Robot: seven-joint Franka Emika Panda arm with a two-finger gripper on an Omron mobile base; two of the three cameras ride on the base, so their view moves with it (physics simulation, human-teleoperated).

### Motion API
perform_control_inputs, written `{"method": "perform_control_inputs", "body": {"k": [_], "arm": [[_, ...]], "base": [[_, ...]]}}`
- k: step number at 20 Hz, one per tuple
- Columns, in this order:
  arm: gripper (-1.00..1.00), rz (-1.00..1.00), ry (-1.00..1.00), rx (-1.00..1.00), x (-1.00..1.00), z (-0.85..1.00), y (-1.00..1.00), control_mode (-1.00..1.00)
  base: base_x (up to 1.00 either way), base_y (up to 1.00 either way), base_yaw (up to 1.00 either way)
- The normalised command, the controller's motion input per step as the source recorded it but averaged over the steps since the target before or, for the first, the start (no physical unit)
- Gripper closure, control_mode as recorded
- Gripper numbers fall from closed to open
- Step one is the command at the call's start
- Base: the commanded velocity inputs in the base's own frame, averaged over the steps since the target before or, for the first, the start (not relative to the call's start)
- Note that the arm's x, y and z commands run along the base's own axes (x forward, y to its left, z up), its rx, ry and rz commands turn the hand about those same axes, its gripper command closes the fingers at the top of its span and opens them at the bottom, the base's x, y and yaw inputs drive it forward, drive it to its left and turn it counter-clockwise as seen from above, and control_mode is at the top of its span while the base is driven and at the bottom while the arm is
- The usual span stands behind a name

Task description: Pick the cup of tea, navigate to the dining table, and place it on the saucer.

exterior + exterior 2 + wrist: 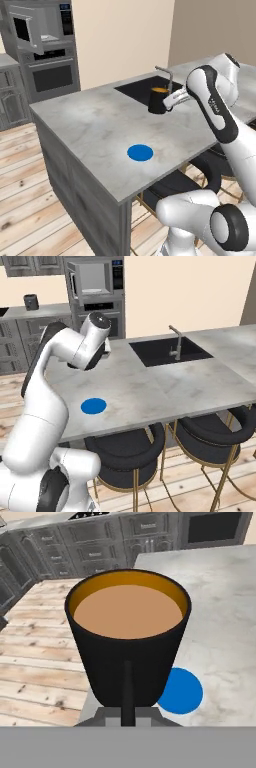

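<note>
Cup up in the air
The hand (169, 101) is shut tight on the cup (158, 100), holding it over the counter (95, 125). The blue saucer (140, 152) lies near the counter's front edge.

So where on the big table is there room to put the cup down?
Lots of room. The table is bare all around the blue saucer, and again between the saucer and the sink. The crowded part is by the sink, where the faucet stands.
</note>
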Motion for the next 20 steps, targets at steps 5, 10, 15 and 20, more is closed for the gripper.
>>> {"method": "perform_control_inputs", "body": {"k": [5, 10, 15, 20], "arm": [[1.0, 0.48, -0.01, -0.06, 0.72, -0.59, 0.01, -1.0], [1.0, 0.27, -0.19, -0.01, 0.16, -0.82, 0.0, -1.0], [1.0, 0.18, -0.01, -0.01, 0.1, -1.0, 0.0, -1.0], [1.0, 0.14, 0.03, 0.0, 0.04, -0.59, 0.01, -1.0]], "base": [[0.0, 0.0, 0.0], [0.0, 0.0, 0.0], [0.0, 0.0, 0.0], [0.0, 0.0, 0.0]]}}
